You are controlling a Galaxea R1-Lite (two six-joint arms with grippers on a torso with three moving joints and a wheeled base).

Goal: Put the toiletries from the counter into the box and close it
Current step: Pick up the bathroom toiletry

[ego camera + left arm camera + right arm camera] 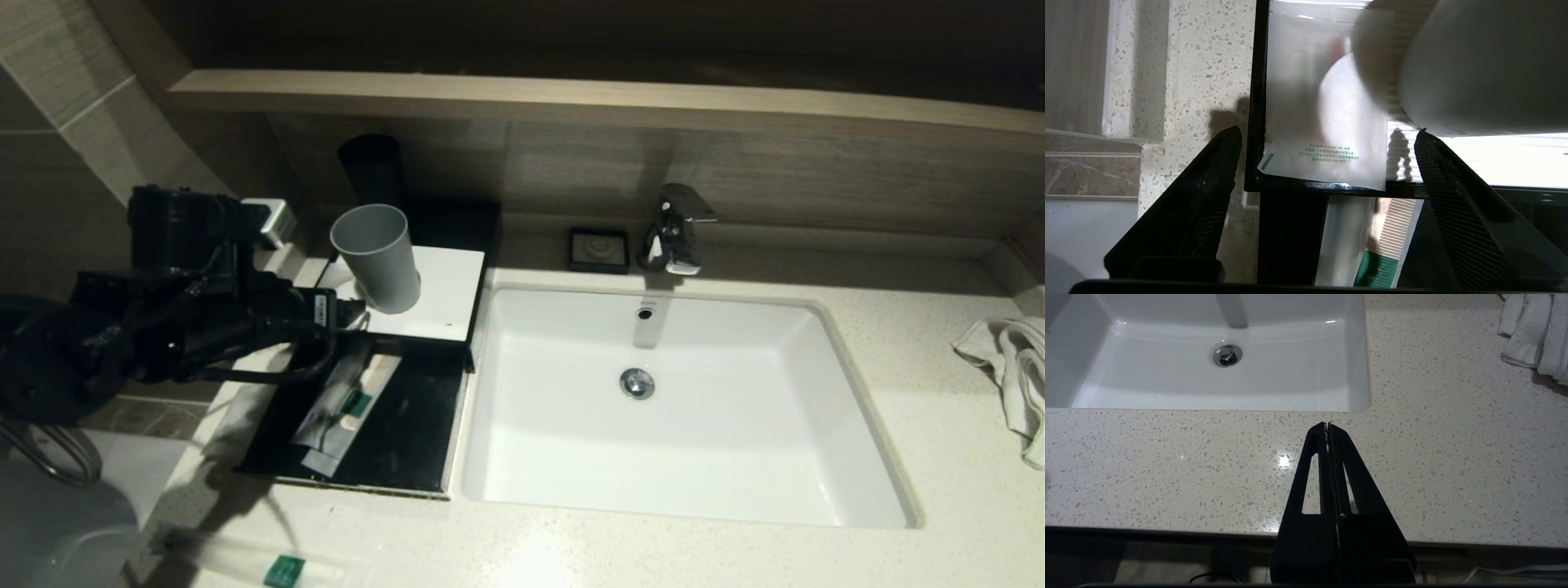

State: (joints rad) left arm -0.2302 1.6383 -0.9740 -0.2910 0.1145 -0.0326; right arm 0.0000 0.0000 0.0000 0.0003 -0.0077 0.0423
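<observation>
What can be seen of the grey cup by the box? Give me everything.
The grey cup is a plain, matte, plastic-looking tumbler, slightly tapered. It stands upright with its open rim up, showing a hollow inside. It sits over the white panel of the black box, just ahead of the open left gripper. Whether the gripper touches it is unclear.

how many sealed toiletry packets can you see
4. Two packets lie overlapped in the open black box; in the left wrist view the upper one shows. A third lies on the box's white panel, and a fourth on the counter's front edge. More may be hidden.
</observation>
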